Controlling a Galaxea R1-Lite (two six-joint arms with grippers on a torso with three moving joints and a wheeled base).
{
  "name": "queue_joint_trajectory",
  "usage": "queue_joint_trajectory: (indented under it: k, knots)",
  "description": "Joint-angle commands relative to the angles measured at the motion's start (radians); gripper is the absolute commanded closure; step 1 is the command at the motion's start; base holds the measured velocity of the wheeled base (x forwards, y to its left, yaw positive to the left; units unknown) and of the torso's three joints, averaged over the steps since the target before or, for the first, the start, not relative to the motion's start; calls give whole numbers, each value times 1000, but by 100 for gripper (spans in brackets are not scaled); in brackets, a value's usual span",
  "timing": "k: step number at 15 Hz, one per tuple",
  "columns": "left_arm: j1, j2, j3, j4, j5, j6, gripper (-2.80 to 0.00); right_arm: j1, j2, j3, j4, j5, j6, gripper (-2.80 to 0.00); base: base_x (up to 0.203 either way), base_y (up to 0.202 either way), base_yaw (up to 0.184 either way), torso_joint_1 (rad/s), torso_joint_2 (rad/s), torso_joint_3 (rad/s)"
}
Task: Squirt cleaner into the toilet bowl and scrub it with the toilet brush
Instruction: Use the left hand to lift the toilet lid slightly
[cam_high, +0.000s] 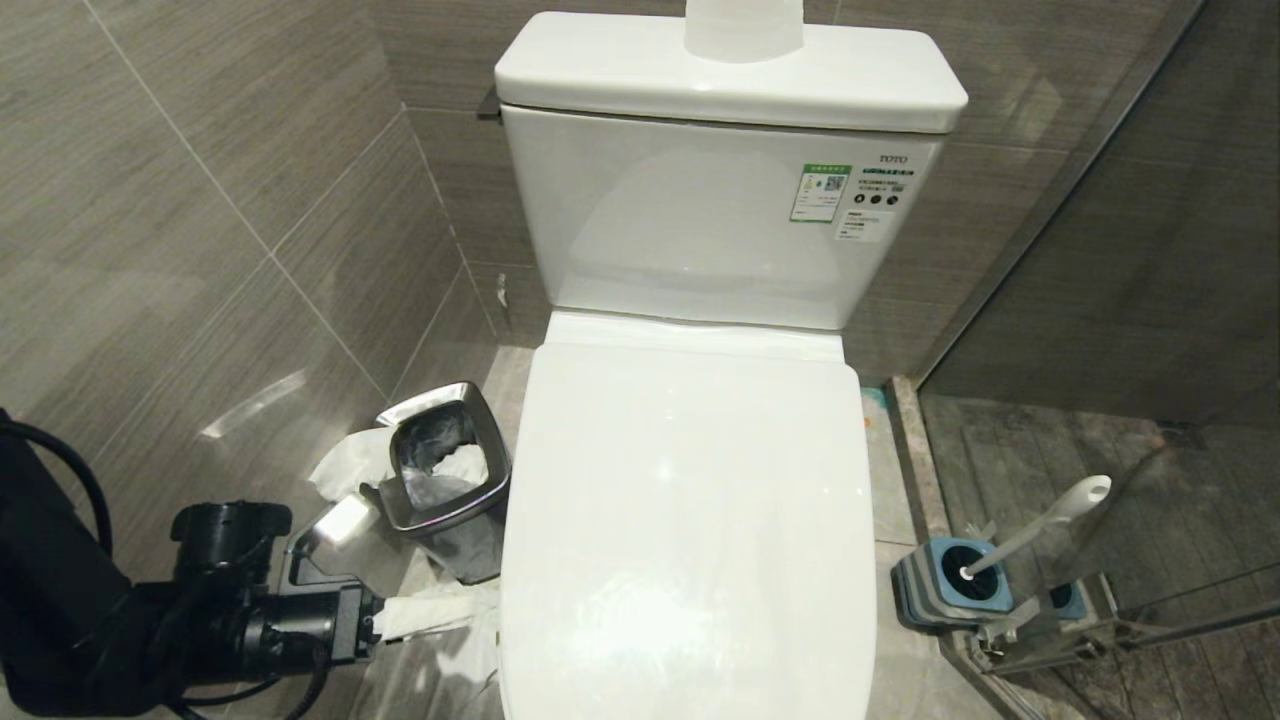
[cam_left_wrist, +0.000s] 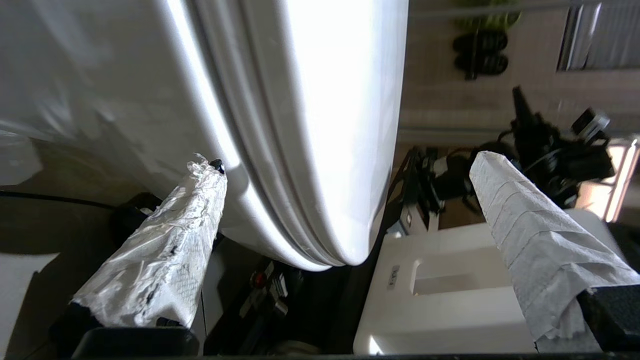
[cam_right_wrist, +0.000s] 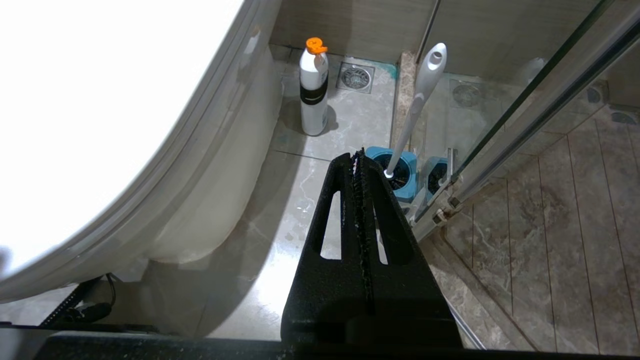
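Lid (cam_high: 690, 520) down; left gripper (cam_left_wrist: 345, 200) spread wide beside its left edge, paper-wrapped fingers (cam_left_wrist: 165, 250) might slip off glossy plastic. Right gripper (cam_right_wrist: 361, 165) pressed together.

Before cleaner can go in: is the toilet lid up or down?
Down. The lid lies flat over the bowl, hiding the basin; the left gripper waits open at its left edge.

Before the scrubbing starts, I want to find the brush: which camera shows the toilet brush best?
The right wrist view: the toilet brush shows its whole handle, standing in the blue holder. The head view shows it smaller, at the lower right. The left wrist view misses it.
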Motion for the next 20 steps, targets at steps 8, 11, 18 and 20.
queue_joint_trajectory:
  k: [8,11,18,20]
  knots:
    - [-65,-13,20,-13,40,7,-280,0,0,0,0,0,0,0,0,0,0,0,0,0]
    - [-75,-10,20,-13,66,13,-280,0,0,0,0,0,0,0,0,0,0,0,0,0]
    - [-84,-14,23,-7,70,30,-280,0,0,0,0,-1,0,0,0,0,0,0,0,0]
    - [-94,-16,30,-7,68,30,-280,1,0,0,0,-1,0,0,0,0,0,0,0,0]
